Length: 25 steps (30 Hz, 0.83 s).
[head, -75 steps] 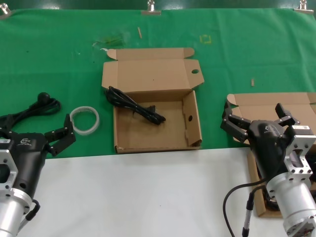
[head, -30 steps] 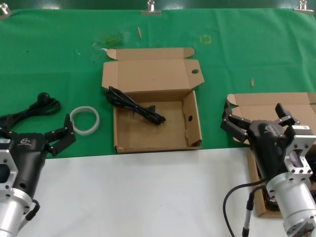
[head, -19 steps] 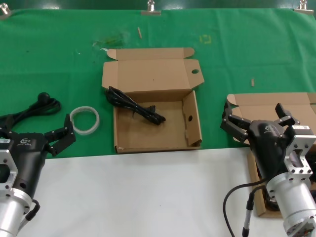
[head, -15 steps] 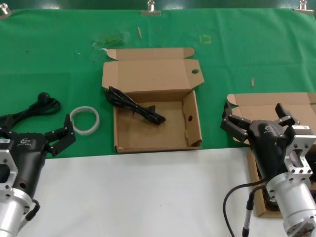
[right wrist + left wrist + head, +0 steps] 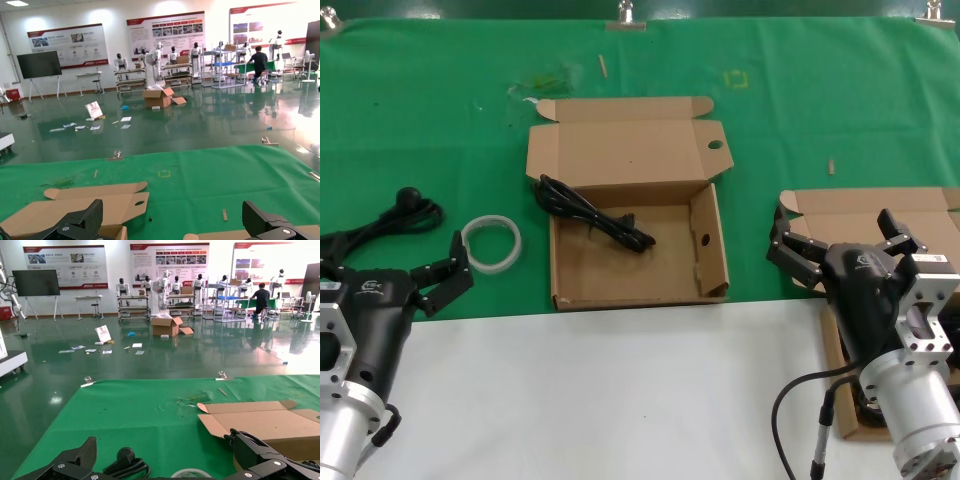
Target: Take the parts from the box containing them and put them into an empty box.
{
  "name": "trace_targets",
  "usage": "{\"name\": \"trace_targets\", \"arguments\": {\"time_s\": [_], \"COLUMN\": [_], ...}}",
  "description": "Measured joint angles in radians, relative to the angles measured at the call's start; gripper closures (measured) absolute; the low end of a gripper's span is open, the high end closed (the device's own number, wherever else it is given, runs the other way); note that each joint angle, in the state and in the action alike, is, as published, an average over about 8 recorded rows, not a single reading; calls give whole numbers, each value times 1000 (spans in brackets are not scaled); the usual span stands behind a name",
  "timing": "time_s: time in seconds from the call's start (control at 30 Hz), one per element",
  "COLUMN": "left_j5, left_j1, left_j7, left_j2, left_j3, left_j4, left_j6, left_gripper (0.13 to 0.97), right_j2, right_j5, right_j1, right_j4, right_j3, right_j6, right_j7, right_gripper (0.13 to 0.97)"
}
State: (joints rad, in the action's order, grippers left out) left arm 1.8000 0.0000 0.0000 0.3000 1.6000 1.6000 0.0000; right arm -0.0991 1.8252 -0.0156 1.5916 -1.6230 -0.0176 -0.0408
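A brown box whose lid tab has a round hole (image 5: 620, 150) lies open at the middle of the green cloth. One black cable (image 5: 595, 213) lies in it, draped over its left wall. A second brown box with a plain lid (image 5: 850, 212) sits at the right, mostly hidden behind my right arm, but black cables show in it. My right gripper (image 5: 840, 235) hovers open over that box with nothing held. My left gripper (image 5: 390, 248) is open and empty at the lower left. The holed lid (image 5: 100, 207) also shows in the right wrist view.
A white ring of tubing (image 5: 492, 243) and a black cord with a round knob end (image 5: 408, 205) lie on the cloth by my left gripper; the cord (image 5: 125, 461) shows between the left fingers. White table surface (image 5: 620, 400) runs along the front.
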Motion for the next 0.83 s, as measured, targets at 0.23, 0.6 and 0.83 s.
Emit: {"name": "trace_targets", "arguments": {"time_s": [0.23, 0.6, 0.83], "left_j5": [0, 0, 0], "left_j1": [0, 0, 0], "left_j7": [0, 0, 0], "left_j2": [0, 0, 0], "left_j3": [0, 0, 0], "left_j4": [0, 0, 0], "left_j6": [0, 0, 0], "left_gripper": [132, 132, 132], "right_j2": [0, 0, 0], "right_j5": [0, 0, 0], "right_j1": [0, 0, 0], "right_j4": [0, 0, 0], "right_j3": [0, 0, 0], "right_j6": [0, 0, 0], "right_j7": [0, 0, 0], "right_gripper": [129, 129, 129]}}
